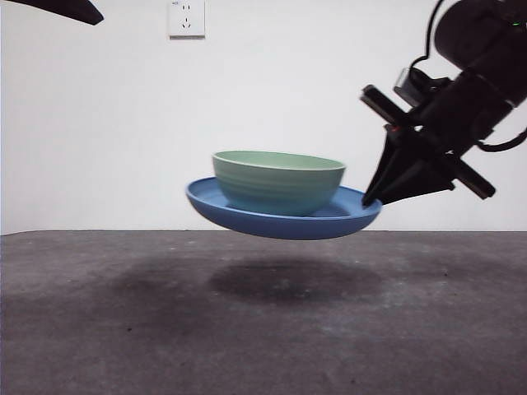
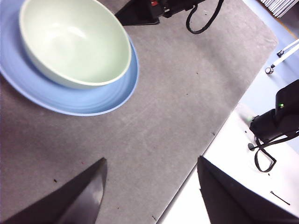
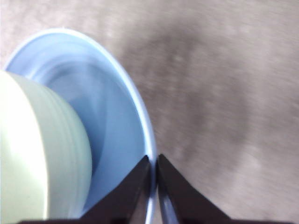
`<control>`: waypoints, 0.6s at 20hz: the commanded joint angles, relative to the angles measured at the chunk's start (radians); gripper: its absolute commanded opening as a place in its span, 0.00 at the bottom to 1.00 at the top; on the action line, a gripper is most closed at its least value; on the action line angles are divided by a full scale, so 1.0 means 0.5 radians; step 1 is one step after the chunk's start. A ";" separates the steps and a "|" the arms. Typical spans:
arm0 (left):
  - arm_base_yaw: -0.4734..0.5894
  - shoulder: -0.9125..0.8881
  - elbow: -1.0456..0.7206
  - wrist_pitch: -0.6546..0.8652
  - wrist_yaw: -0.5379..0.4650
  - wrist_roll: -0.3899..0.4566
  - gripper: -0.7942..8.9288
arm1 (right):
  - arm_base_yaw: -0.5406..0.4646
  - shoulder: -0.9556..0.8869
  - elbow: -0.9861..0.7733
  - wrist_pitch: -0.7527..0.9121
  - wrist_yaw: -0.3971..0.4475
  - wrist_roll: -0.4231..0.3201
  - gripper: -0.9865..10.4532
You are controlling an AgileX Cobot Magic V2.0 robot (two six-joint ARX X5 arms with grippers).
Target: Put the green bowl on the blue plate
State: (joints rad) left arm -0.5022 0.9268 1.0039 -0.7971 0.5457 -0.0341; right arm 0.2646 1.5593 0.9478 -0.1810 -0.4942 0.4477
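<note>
Right hand point(image 1: 372, 199): jaws pinched together on the rim of the blue plate point(image 1: 247, 216), one jaw above the rim and one below; the arm enters from the upper side of the front view.
Right hand, wrist view point(image 3: 153, 161): the two jaws meet on the pale rim edge of the blue plate point(image 3: 117, 135); the picture is blurred.
Blue plate: held clear of the tabletop point(image 1: 263, 329), extending sideways from the right hand and tilted slightly; a dark shadow point(image 1: 292, 280) lies on the tabletop beneath it.
Green bowl point(image 1: 277, 181): upright inside the blue plate, resting on its floor, just beyond the right hand's jaw tips; not touched by either hand.
Left hand point(image 2: 149, 186): jaws wide apart and holding nothing, hovering above the tabletop, well apart from the green bowl point(image 2: 74, 42) and blue plate point(image 2: 79, 100).
Wall socket point(image 1: 186, 16): on the white wall behind, high above the bowl.
</note>
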 commanded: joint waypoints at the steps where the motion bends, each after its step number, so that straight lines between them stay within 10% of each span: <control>1: -0.011 0.015 0.013 0.008 0.006 0.039 0.40 | 0.059 0.082 0.031 0.064 0.015 0.096 0.10; 12: -0.012 0.015 0.013 -0.005 0.006 0.039 0.40 | 0.175 0.440 0.031 0.297 0.104 0.243 0.10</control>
State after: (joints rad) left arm -0.5022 0.9268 1.0039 -0.8055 0.5461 -0.0341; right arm 0.3462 1.7649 0.9478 -0.0536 -0.4374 0.5514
